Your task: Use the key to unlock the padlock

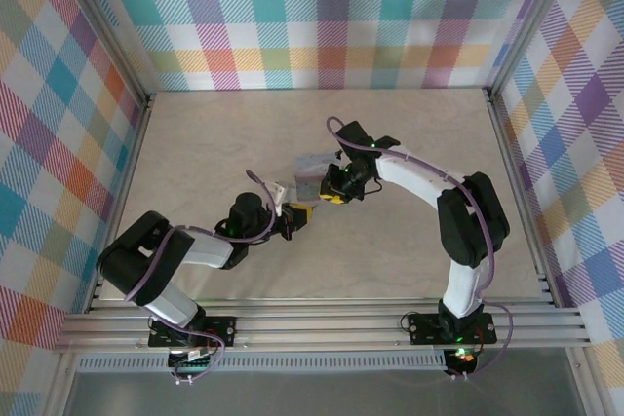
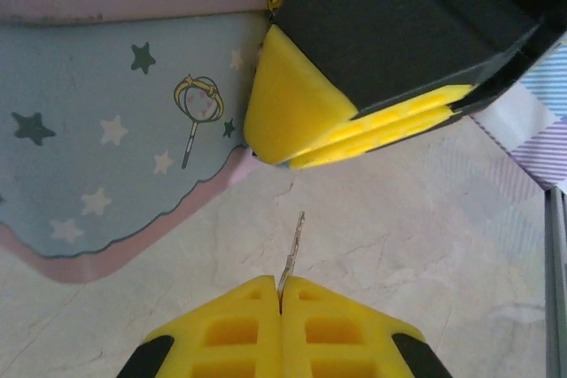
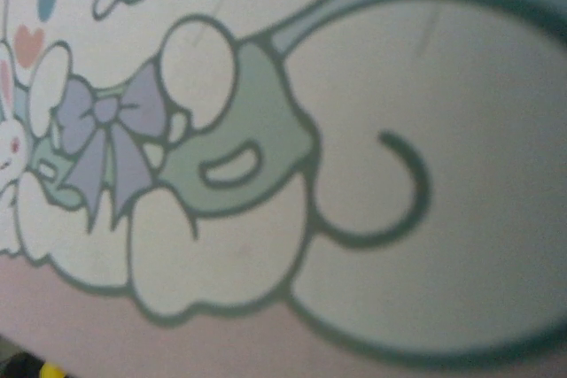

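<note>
Left arm: black joints carrying a white link.
Right arm: white links running between black joints.
Cables: purple, looping along both arms.
Left gripper: yellow ribbed fingers showing black corners.
Bases: black plates, green lights glowing.

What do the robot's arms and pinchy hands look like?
The left arm and right arm are white tubes joined by chunky black joints, with a thin purple cable looping along each. The left gripper has bright yellow fingers with boxy holes moulded in, set on black holders. The right gripper is yellow-tipped and black too.
</note>
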Available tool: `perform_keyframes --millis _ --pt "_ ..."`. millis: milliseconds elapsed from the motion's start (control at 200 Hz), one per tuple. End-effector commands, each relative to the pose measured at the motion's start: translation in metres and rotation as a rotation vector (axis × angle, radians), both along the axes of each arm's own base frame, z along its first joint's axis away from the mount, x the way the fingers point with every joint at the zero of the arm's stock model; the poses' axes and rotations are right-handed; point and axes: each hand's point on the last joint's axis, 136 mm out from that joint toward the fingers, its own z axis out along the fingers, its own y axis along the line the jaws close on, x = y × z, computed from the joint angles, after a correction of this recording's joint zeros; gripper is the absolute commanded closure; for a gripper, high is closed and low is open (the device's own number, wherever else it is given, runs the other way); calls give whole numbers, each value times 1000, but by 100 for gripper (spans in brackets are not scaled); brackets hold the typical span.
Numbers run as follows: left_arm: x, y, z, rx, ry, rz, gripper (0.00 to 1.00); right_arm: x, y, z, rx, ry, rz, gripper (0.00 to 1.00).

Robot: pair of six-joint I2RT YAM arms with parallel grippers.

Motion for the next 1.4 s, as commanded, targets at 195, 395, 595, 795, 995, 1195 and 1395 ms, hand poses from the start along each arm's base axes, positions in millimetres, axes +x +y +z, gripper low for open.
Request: perform_keyframes --millis 195,395,595,795,995,1195,1395 --pt "14 -14 23 -148 -46 0 100 1 10 47 159 16 -13 100" --pt "20 -18 23 -176 -38 1 100 0 11 48 178 21 -16 100" --pt "22 -21 23 -188 -29 -8 100 0 11 47 185 25 -20 100" --pt "25 -21 24 -191 -26 1 100 0 12 45 193 30 -18 100" --pt "30 -19 25 -192 -31 31 100 -1 14 44 204 39 -19 100" --pt "37 -26 32 -232 -32 34 100 -2 15 42 208 46 -28 100" --pt "43 -29 46 -292 -24 44 100 -4 15 28 182 37 -26 100"
